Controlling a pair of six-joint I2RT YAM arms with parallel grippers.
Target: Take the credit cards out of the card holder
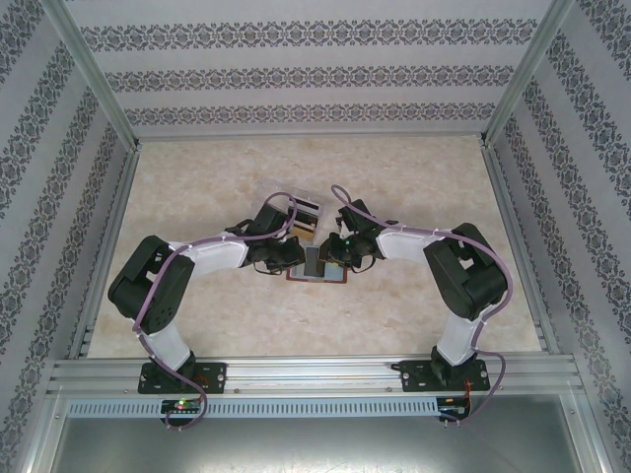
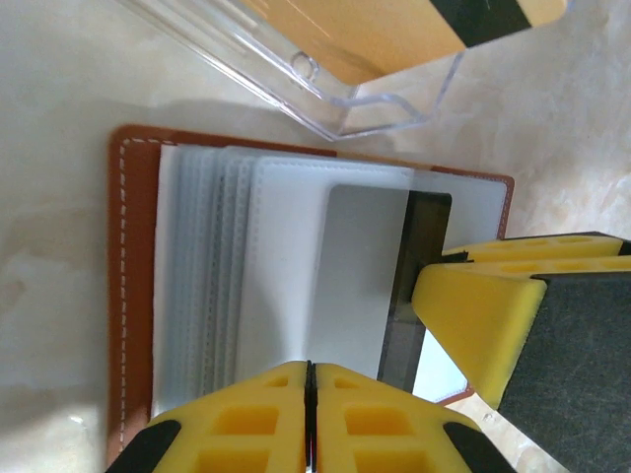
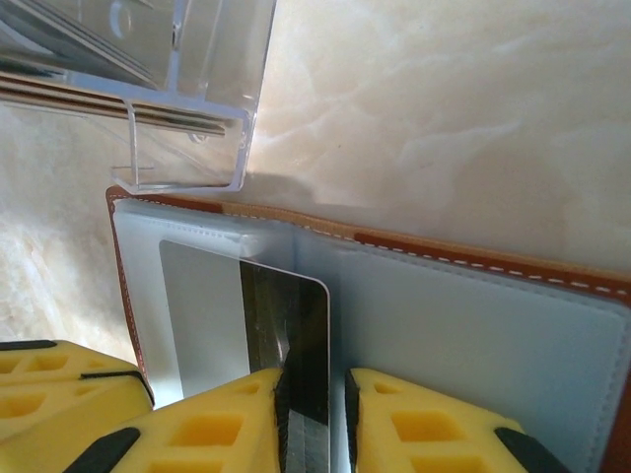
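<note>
Card holder: the brown card holder (image 1: 317,268) lies open and flat near the middle of the surface (image 1: 424,187), its clear sleeves stacked face up, so the pockets can be reached from the side.
Card: a grey card (image 2: 365,266) with a dark stripe seems partly drawn out of the top sleeve, its striped edge clear of the pocket.
Right pincer: the right pincer (image 3: 315,386) is still part open around that striped edge, one finger on each face. Gripping the free edge likely lets it slide the card out along the sleeve.
Left pincer: the left pincer (image 2: 309,379) has its fingers closed flat together, on the side of the holder toward the surface's left edge (probably pinning it so it does not follow the card). Whether a sleeve is pinched between them I cannot tell.
Clear box: a clear box (image 1: 296,210) stands just beyond the holder toward the far edge, with an orange card (image 2: 375,30) inside — likely the drop-off.
Left wrist view: gives the whole sleeve stack and how far the card protrudes.
Right wrist view: gives the right pincer's aim — the card's edge between the fingers, too small to read from the top.
</note>
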